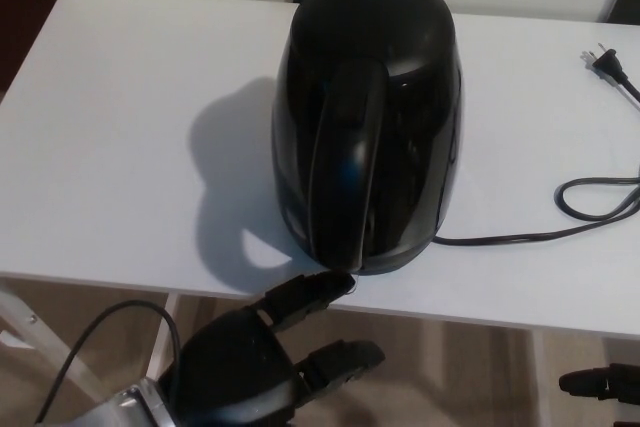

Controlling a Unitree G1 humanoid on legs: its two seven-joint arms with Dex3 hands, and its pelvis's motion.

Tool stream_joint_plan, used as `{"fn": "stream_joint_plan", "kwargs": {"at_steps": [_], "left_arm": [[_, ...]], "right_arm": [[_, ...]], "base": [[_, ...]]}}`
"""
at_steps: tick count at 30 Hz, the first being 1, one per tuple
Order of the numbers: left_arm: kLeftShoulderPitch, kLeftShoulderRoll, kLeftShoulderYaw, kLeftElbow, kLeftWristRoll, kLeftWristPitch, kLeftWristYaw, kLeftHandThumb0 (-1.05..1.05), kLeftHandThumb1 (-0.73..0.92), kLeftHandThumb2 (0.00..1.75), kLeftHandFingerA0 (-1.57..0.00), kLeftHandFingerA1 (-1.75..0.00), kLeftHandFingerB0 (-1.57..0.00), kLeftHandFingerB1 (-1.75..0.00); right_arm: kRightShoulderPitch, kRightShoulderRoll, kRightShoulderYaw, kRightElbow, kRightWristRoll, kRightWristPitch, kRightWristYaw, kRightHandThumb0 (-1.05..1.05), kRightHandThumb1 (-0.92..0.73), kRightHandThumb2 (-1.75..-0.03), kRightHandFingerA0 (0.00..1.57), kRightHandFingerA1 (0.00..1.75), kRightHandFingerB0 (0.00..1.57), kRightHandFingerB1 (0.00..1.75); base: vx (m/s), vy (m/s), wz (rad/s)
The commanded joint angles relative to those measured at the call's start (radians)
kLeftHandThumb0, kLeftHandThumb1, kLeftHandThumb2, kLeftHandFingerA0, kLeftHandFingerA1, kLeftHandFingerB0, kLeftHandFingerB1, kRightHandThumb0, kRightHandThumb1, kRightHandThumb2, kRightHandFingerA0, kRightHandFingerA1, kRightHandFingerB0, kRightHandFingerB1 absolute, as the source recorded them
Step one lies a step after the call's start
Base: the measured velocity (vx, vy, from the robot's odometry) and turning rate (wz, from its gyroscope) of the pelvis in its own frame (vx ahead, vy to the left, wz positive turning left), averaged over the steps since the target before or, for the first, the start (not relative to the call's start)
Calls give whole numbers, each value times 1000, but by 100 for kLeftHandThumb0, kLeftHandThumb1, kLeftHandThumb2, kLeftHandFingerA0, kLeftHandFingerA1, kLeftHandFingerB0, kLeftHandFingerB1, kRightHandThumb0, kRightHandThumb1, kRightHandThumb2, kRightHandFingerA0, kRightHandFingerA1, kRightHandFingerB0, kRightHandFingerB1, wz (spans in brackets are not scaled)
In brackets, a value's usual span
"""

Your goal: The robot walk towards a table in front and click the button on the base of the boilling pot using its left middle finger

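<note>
Head view: a glossy black kettle point(368, 117) stands upright on a white table point(120, 137), near the front edge, its handle point(340, 162) turned toward the camera and its shadow falling to the left across the tabletop. The robot's left hand point(255, 362) rises from below the table's front edge, its fingers spread apart and grasping nothing; the upper finger point(305, 294) stretches forward so that its tip meets the foot of the kettle just under the handle, where the button sits, though the button itself is covered by the fingertip and cannot be made out. The lower finger point(340, 359) points to the right, clear of the table. A black power cord point(560, 217) runs from the kettle's base to the right, loops once and ends in an unplugged plug point(605, 64) lying on the table. Only a dark sliver of the right hand point(600, 384) shows at the bottom right corner, and whether its fingers are released or clenched cannot be told.
</note>
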Motion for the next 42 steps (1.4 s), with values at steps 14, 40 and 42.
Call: {"fn": "stream_joint_plan", "kwargs": {"at_steps": [14,40,42], "left_arm": [[25,11,-28,-4,-22,47,-273,-39,38,102,0,-49,0,-48],[335,145,94,-168,-104,-15,-219,-76,76,63,-14,-26,-16,-26],[307,101,101,-8,-130,33,-223,-54,41,80,0,-35,0,-31]], "right_arm": [[-1,-19,3,-13,-7,8,-3,-37,-33,-51,101,52,72,47],[11,-24,20,7,-17,-3,-3,-48,-29,-57,92,54,68,50],[11,-21,22,13,-20,-11,-8,-41,-33,-51,96,51,71,46]], "base": [[0,0,0],[0,0,0],[0,0,0]]}}
